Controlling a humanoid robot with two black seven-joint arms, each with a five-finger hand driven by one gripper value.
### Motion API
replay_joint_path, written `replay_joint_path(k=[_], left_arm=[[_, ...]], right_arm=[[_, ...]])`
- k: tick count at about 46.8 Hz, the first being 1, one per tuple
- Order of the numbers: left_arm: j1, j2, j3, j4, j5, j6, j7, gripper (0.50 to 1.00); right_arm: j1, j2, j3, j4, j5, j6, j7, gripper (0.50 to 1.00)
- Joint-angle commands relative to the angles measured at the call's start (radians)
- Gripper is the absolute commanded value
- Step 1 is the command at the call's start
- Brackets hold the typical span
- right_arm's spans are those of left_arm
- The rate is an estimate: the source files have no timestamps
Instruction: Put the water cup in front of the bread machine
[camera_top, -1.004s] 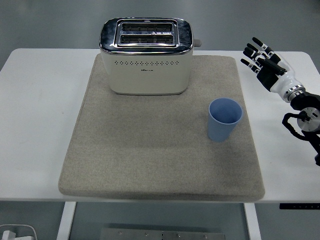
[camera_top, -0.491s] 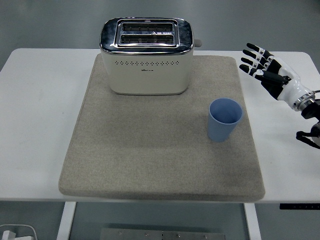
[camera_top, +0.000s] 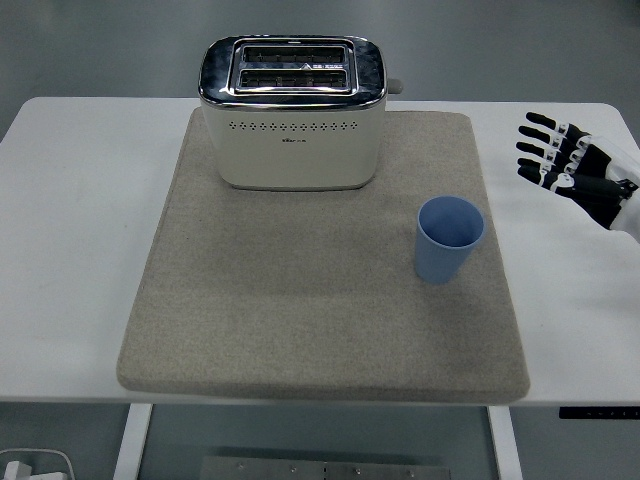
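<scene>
Right hand (camera_top: 585, 175): I saw it at the right edge of my view, over the bare white table and well clear of the mat. Its fingers (camera_top: 545, 150) were spread apart and pointed left, toward the mat, and it held nothing.

Left hand: it did not show in my view.

Water cup (camera_top: 449, 238): the blue cup stood upright and open-mouthed on the mat, in its right half near the right border. It sat off to the right of the toaster's front and nearer to me — not squarely before it. Nothing touched it, and it stood apart from the right hand.

Bread machine (camera_top: 292, 112): a cream two-slot toaster with a shiny chrome top stood at the far end of the mat, slots upward, a row of small holes running along the face turned to me. A small knob stuck out on its right side.

Mat (camera_top: 300, 300): a beige felt-like pad covered most of the middle of the table, and I saw only the toaster and the cup on it.

Table (camera_top: 80, 200): white — its near edge ran along the bottom of my view.
</scene>
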Motion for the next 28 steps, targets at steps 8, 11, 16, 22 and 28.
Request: replay_joint_path(k=[8, 11, 16, 22, 28], left_arm=[[0.000, 0.000, 0.000, -0.001, 0.000, 0.000, 0.000, 1.000], [0.000, 0.000, 0.000, -0.001, 0.000, 0.000, 0.000, 1.000], [0.000, 0.000, 0.000, 0.001, 0.000, 0.000, 0.000, 1.000], [0.000, 0.000, 0.000, -0.001, 0.000, 0.000, 0.000, 1.000], [0.000, 0.000, 0.000, -0.001, 0.000, 0.000, 0.000, 1.000]], right_arm=[[-0.043, -0.031, -0.010, 0.053, -0.118, -0.001, 0.027, 0.926], [-0.061, -0.032, -0.005, 0.055, -0.151, -0.004, 0.035, 0.926], [-0.091, -0.037, 0.005, 0.081, -0.165, -0.010, 0.044, 0.926], [-0.103, -0.063, 0.001, 0.102, -0.230, -0.041, 0.064, 0.926], [-0.123, -0.066, -0.004, 0.124, -0.286, -0.067, 0.085, 0.926]])
